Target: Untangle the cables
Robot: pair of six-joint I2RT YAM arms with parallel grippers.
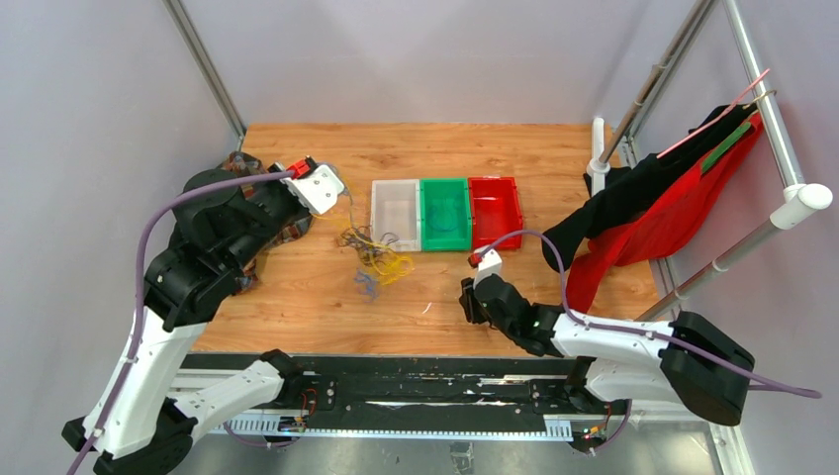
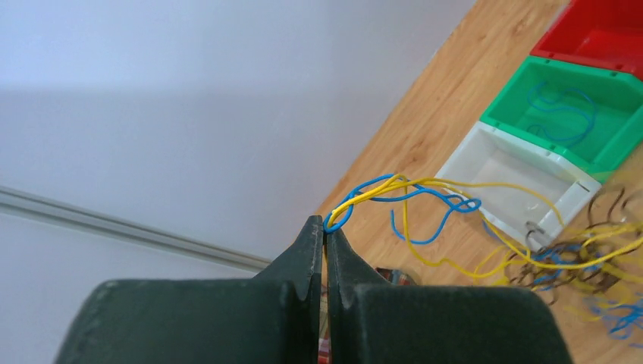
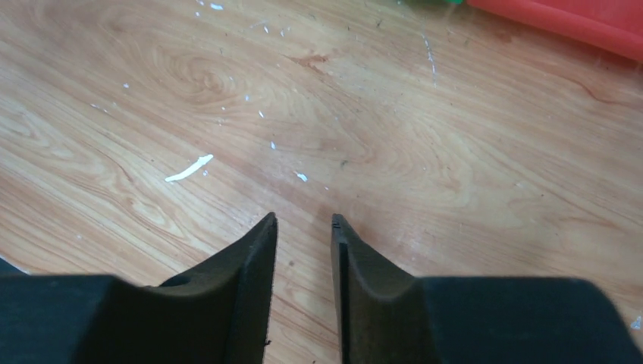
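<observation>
A tangle of thin yellow, blue and black cables (image 1: 376, 255) lies on the wooden table in front of the white bin. My left gripper (image 1: 343, 192) is raised to the left of the bins. It is shut on a blue and a yellow cable (image 2: 379, 189), which trail from its tips (image 2: 326, 224) down to the pile (image 2: 584, 258). A blue cable (image 2: 561, 114) lies in the green bin. My right gripper (image 1: 465, 299) is low over bare table in front of the bins, open and empty, and the right wrist view (image 3: 303, 220) shows only wood between its fingers.
A white bin (image 1: 396, 185), a green bin (image 1: 445, 182) and a red bin (image 1: 493, 181) stand side by side at mid table. Black and red clothes (image 1: 673, 208) hang on a rack at the right. A patterned object (image 1: 240, 161) lies behind my left arm.
</observation>
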